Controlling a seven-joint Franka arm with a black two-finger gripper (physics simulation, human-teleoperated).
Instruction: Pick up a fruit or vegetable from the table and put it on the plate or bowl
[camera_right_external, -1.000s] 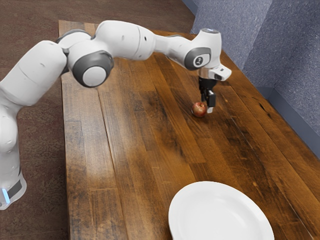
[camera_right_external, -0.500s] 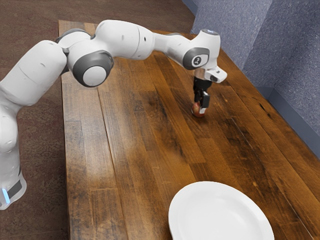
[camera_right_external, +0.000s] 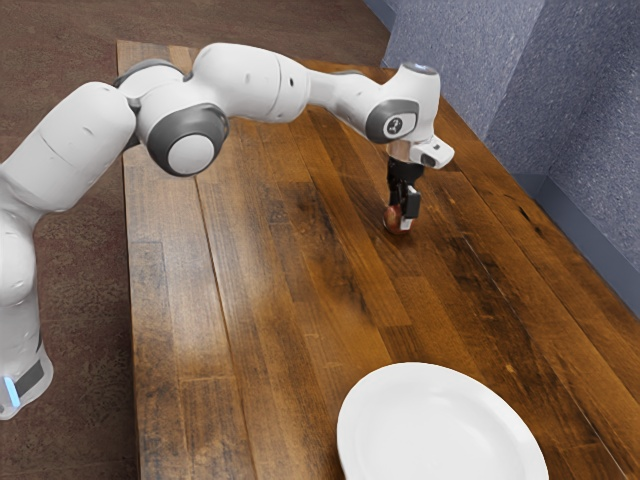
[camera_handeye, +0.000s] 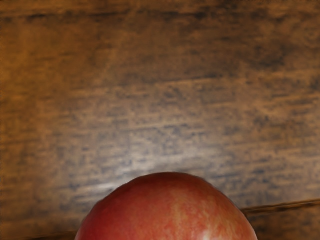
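Wood, brown and full of dark streaks, makes the long table (camera_right_external: 250, 300). Its boards run in straight lines from the near edge to the far edge.

At the exterior view's left, past the table's left edge, stands the robot arm (camera_right_external: 240, 85). It is white, smooth and round like fat tubes, with grey round caps at its bends. It reaches over the far part of the table toward the exterior view's right.

At the end of the arm hangs the black gripper (camera_right_external: 403, 212). It points straight down and is low on the wood, right at a small red apple (camera_right_external: 396, 226). The apple sits on the table toward the far edge, nearer the right edge than the left edge. The gripper covers most of it, so just a bit of red peeks out at the bottom. I cannot tell if the jaws are pinching the apple or just standing beside it.

In the wrist view the apple (camera_handeye: 167, 210) is big, round and shiny, red with pale yellow streaks, just under the hand. Behind it lies the rough, grainy wood (camera_handeye: 160, 100).

By the table's near edge, toward the near right corner, lies a white plate (camera_right_external: 440, 425). It is round, flat and smooth, well apart from the apple.

Beyond the right edge stands a bumpy blue-grey wall (camera_right_external: 560, 80).
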